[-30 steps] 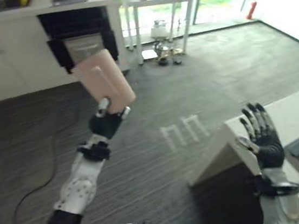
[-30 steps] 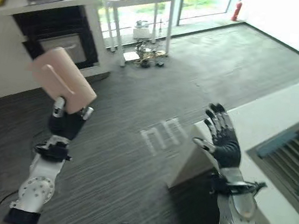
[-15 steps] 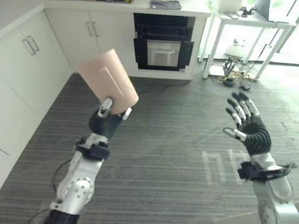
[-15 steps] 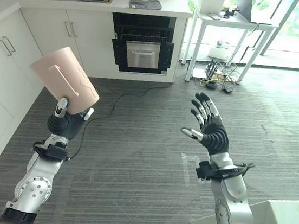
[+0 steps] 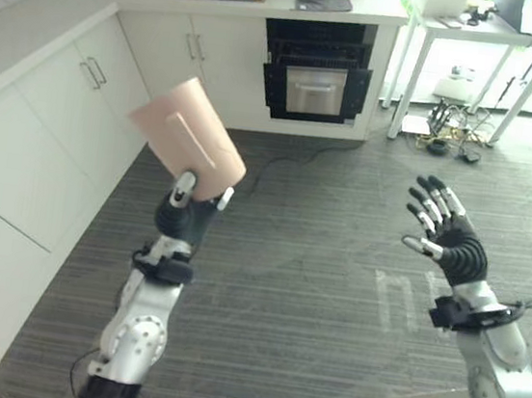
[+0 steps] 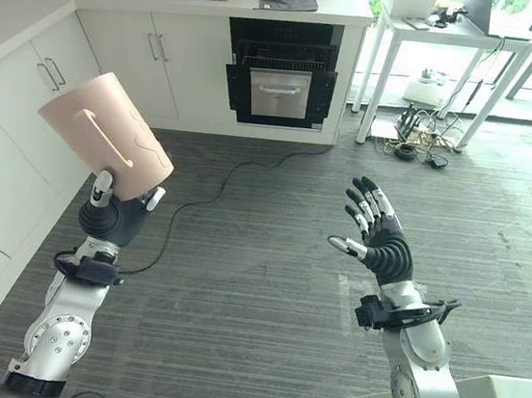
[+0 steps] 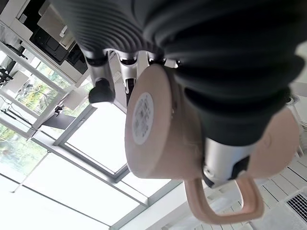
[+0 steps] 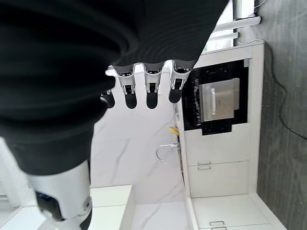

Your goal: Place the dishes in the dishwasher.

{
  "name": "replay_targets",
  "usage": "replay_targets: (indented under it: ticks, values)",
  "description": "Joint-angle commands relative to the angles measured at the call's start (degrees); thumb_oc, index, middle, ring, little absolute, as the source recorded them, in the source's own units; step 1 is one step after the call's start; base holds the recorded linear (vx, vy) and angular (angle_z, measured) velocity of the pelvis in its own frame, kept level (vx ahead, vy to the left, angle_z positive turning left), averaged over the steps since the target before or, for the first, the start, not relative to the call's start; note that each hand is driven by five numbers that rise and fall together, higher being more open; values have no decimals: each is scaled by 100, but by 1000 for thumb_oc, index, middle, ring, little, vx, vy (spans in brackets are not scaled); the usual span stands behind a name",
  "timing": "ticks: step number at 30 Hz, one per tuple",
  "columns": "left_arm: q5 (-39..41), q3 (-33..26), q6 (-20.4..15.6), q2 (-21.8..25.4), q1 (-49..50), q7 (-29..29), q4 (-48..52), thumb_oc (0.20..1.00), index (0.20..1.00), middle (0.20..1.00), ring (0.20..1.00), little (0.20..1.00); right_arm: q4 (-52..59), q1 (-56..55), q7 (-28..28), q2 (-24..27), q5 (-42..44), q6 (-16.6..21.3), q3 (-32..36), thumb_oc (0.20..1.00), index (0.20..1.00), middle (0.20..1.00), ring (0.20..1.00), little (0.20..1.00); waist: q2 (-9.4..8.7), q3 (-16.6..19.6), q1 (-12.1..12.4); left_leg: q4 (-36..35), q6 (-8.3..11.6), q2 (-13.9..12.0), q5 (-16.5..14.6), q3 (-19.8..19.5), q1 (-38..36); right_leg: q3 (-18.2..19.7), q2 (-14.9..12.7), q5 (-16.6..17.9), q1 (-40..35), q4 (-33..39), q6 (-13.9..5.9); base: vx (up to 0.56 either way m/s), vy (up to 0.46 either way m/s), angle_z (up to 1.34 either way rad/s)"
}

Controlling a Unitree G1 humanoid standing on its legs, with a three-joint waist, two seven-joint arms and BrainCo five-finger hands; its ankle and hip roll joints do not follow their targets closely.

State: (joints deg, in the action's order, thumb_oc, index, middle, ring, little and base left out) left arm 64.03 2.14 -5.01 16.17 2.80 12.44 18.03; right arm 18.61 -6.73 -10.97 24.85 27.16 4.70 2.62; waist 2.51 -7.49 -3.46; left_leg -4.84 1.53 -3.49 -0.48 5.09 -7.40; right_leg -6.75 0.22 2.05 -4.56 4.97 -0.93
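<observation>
I am holding the pink mug point(image 6: 109, 133) in my left hand point(image 6: 114, 214), fingers curled round its body, mouth up and tilted away from the open dishwasher point(image 6: 281, 73). That dishwasher is lying well ahead and rightward of the mug. My right hand point(image 6: 379, 240) is hanging open, empty, equally far off.

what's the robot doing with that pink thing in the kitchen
It is carrying a pink mug toward the dishwasher, which stands open in the white cabinets across the striped grey floor. The left robot hand is curled around the mug, holding it raised with its mouth up and its handle showing in the left wrist view. The right robot hand is empty, fingers spread, lifted in front of the body. Nothing has gone into the dishwasher yet from this hand.
</observation>
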Motion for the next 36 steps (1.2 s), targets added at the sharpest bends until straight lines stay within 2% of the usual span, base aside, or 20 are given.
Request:
replay_targets:
  ticks: [1,5,8,9,12,13,14,15,17,18,20,22,24,26,28,29,31,32,33,36]
  values:
    - [163,-170,-313,193,-313,220,24,200,200,200,200,200,340,305,-18,-60,171,412,-15,1000,1000,1000,1000,1000,-331,240,-43,-16,40,96,-68,7,-126,160,-71,-412,-344,-178,-293,-11,-108,-2]
    - [180,-192,-384,196,-253,255,41,200,200,200,200,200,331,309,-98,-23,249,427,-34,1000,1000,1000,1000,1000,-409,128,-36,730,139,51,-247,136,69,285,-49,-470,-388,-266,-220,1,-128,-12]
    - [156,-162,-480,167,-204,432,35,200,200,200,200,200,250,334,-199,36,320,543,-63,1000,1000,1000,1000,1000,-549,-152,-10,2950,304,-107,170,106,1096,485,-9,-438,-376,-372,7,-64,-218,-9]
    - [161,-172,-482,153,-168,460,43,200,200,200,200,200,229,319,-236,28,287,580,-70,1000,1000,1000,1000,1000,-561,-200,-2,3244,295,-89,227,81,1244,537,-4,-421,-383,-382,42,30,-104,-23]
    - [278,-179,-391,197,-73,496,-35,200,200,200,200,200,93,336,-244,-24,216,632,-147,1000,1000,1000,1000,1000,-436,-297,24,1989,297,-304,481,504,1398,569,146,-481,-610,-220,-14,212,83,-14]
    - [326,-152,-417,232,-60,447,-63,200,200,200,200,200,84,330,-299,20,229,611,-150,1000,1000,1000,1000,1000,-334,-264,44,831,328,-316,754,689,1274,528,161,-561,-789,-87,-103,397,256,15]
    - [376,-136,-455,254,-53,441,-101,200,200,200,200,200,101,280,-390,62,254,603,-100,1000,1000,1000,1000,1000,-250,-230,76,135,385,-313,1125,675,1265,492,179,-644,-967,-30,-148,569,347,18]
    - [358,-131,-488,211,18,545,-155,200,200,200,200,200,80,192,-493,74,265,674,-48,1000,1000,1000,1000,1000,-205,-209,141,-16,459,-372,1299,454,1570,546,213,-797,-1185,-33,-136,528,303,8]
    - [213,-100,-550,141,99,510,-123,200,200,200,200,200,117,168,-593,134,427,669,18,1000,1000,1000,1000,1000,-231,-126,164,-16,427,-395,1123,544,1490,541,119,-992,-1301,-153,-163,673,426,-58]
    - [175,-129,-486,199,-31,403,-140,200,200,200,200,200,243,118,-656,91,547,568,79,1000,1000,1000,1000,1000,-279,1,175,15,261,-294,914,757,1344,474,-113,-1183,-1368,-433,-328,738,517,-102]
    - [86,-113,-421,223,-130,337,-87,200,200,200,200,200,291,166,-662,65,536,523,47,1000,1000,1000,1000,1000,-343,134,260,28,128,-127,801,658,1299,431,-286,-1206,-1434,-546,-472,521,383,-75]
    - [-97,-81,-303,213,-254,262,-51,200,200,200,200,200,294,317,-539,7,437,491,-40,1000,1000,1000,1000,1000,-408,239,338,-8,2,33,715,570,1229,339,-441,-1048,-1393,-732,-613,436,356,-24]
    - [-232,-90,-47,217,-284,261,-33,200,200,200,200,200,378,378,-404,-167,356,400,-53,1000,1000,1000,1000,1000,-494,385,417,-16,-173,267,587,432,1100,221,-636,-676,-1160,-1443,-878,475,431,41]
    - [-264,-118,58,224,-232,271,-23,200,200,200,200,200,393,296,-410,-298,227,378,-78,1000,1000,1000,1000,1000,-516,419,445,-3,-299,438,464,259,951,198,-754,-35,-779,-2521,-970,292,288,26]
    - [-350,-181,132,195,-165,307,9,200,200,200,200,200,431,218,-419,-431,106,389,-189,1000,1000,1000,1000,1000,-335,349,385,-5,-382,446,286,79,670,278,-693,295,124,-4061,-890,323,291,47]
    - [-308,-172,119,223,-298,162,-19,200,200,200,200,200,317,342,-397,-354,5,385,-331,1000,1000,1000,1000,1000,-257,220,264,-16,-365,461,228,-87,391,94,-489,-203,810,-3680,-653,398,202,13]
    - [-218,-179,179,269,-412,173,-66,200,200,200,200,200,267,348,-376,-237,111,427,-251,1000,1000,1000,1000,1000,-298,140,194,-16,-353,512,186,-243,257,-81,-464,-318,705,-2803,-612,318,-61,-28]
    - [-212,-192,205,276,-404,228,-68,200,200,200,200,200,239,300,-382,-178,222,504,-166,1000,1000,1000,1000,1000,-336,72,129,-16,-302,492,104,-278,127,-165,-552,-277,709,-2006,-588,439,-296,38]
    - [-282,-119,149,277,-337,214,-42,200,200,200,200,200,237,301,-396,-128,320,532,-142,1000,1000,1000,1000,1000,-356,-26,-27,-16,-242,437,-114,-217,-93,47,-676,66,733,-969,-684,526,-383,97]
    - [-400,25,27,287,-404,79,-55,200,200,200,200,200,273,431,-348,-134,285,446,-211,1000,1000,1000,1000,1000,-375,-111,-192,-16,-247,392,-500,-235,-400,349,-967,783,1020,-353,-862,418,-402,56]
